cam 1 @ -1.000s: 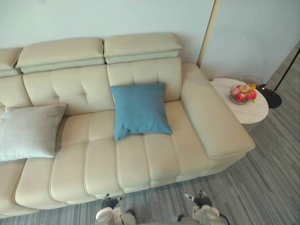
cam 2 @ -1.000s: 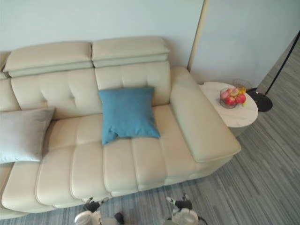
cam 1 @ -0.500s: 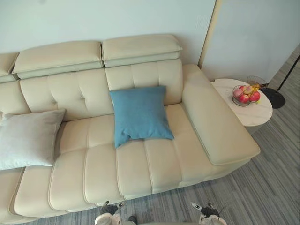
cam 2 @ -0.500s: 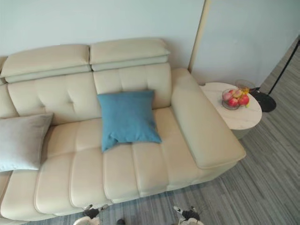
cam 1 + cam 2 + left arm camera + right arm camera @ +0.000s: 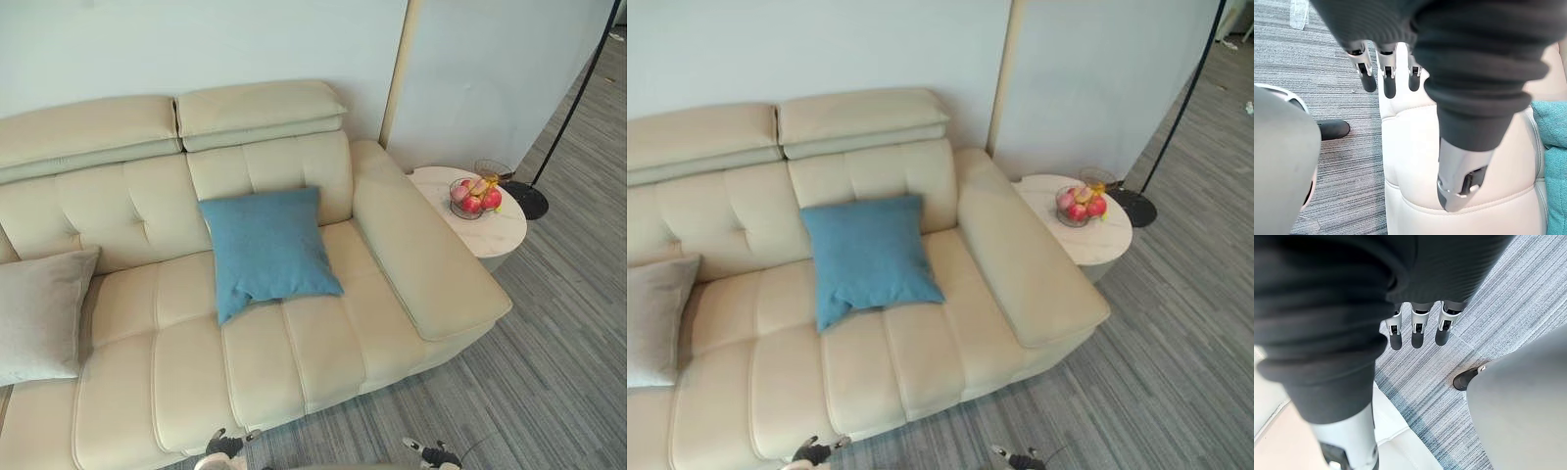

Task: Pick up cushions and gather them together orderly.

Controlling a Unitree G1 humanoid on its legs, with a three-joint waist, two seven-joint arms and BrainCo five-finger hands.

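**Two cushions apart on the sofa, both hands low and empty**

A cream sofa (image 5: 323, 343) runs along a pale wall. The blue cushion (image 5: 266, 250) leans tilted against the backrest near the sofa's right end, with its lower corner on the seat. The grey cushion (image 5: 37, 313) stands well apart from it at the left, propped against the backrest too. A stretch of bare seat lies between the two.

The broad armrest (image 5: 421, 264) is just right of the blue cushion. Beyond it stands a round surface (image 5: 490, 235) carrying a fruit bowl (image 5: 473, 198), with a wire basket (image 5: 490, 170) just behind the bowl. A floor lamp's dark base (image 5: 529, 199) sits on the striped grey carpet (image 5: 558, 362) near that surface.

The left hand (image 5: 1387, 78) hangs with its fingers straight and slightly apart. It holds nothing and is above the sofa's front edge, where seat meets carpet. The right hand (image 5: 1418, 330) hangs the same way over the carpet, fingers straight and empty, beside the sofa's front. The front part of the seat lies between both hands and the blue cushion.

The grey cushion is cut off by the head view's left edge, and the lamp's pole by its top. The bowl holds red round fruit and something yellow, and I cannot tell what kinds.
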